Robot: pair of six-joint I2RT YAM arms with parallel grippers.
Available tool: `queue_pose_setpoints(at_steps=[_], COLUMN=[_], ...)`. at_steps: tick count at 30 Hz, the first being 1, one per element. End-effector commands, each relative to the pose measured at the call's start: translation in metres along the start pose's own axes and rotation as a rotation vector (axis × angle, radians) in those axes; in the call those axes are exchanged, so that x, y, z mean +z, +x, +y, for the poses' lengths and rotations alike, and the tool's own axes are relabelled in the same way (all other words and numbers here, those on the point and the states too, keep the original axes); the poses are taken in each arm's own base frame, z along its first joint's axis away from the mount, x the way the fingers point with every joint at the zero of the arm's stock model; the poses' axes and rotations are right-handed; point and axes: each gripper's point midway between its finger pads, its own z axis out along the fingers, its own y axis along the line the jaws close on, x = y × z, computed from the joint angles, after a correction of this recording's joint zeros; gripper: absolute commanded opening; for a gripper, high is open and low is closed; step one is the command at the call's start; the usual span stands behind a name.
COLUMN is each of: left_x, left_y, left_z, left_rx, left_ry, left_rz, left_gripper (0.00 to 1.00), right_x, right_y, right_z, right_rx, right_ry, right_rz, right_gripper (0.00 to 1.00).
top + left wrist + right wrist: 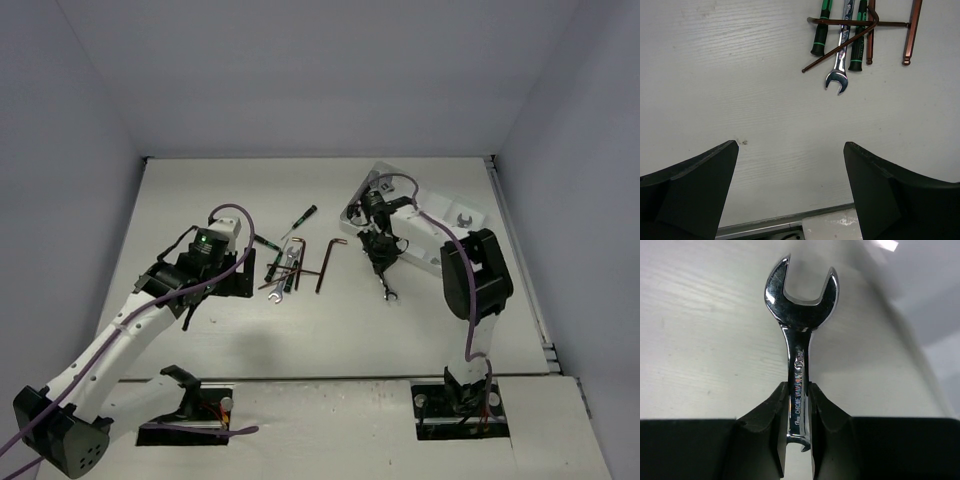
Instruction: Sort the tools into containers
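Open-end wrench point(799, 340): chrome steel, rigid, small, likely light but slick. It is pinched across its flat shank by the right claw point(799, 405), with the free head pointing at the desk point(200, 200) just outside the tray point(440, 193). The mid-shank hold suits it, though the smooth faces may let it pivot. Left claw point(790, 165) gapes wide and empty, near the loose tool pile point(290, 265).
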Motion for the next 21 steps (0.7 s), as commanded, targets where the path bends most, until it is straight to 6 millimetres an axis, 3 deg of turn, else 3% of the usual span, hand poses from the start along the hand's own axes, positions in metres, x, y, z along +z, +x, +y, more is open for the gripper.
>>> queue_pose_setpoints(at_steps=[1,8,10,14,21], left_x=[-0.005,-0.004,-0.004,-0.005,0.000], left_y=[-0.025,-0.024,-0.025,-0.025,-0.024], left_z=[-0.004,-0.006,-0.006,-0.004,-0.007], left_rx=[0.012,0.014,0.013,0.019,0.024], left_ry=[0.010,0.017,0.015,0.011,0.018], left_rz=[-0.069,-0.063,-0.064,-0.067,-0.051], left_gripper=[0.85,0.85,0.85,0.85,0.85], right_x=[-0.056,-0.089,-0.094,-0.105,-0.083], right_y=[-0.016,-0.022,-0.023,-0.025,-0.010], right_z=[-0.041,-0.122,-0.136,-0.145,-0.161], right_rx=[0.149,0.351,0.388,0.405,0.373], right_ry=[0.039,0.079,0.055,0.032,0.074], right_rz=[-0.137,-0.240,-0.258,-0.293,-0.235], right_gripper=[0.00,0.00,0.00,0.00,0.00])
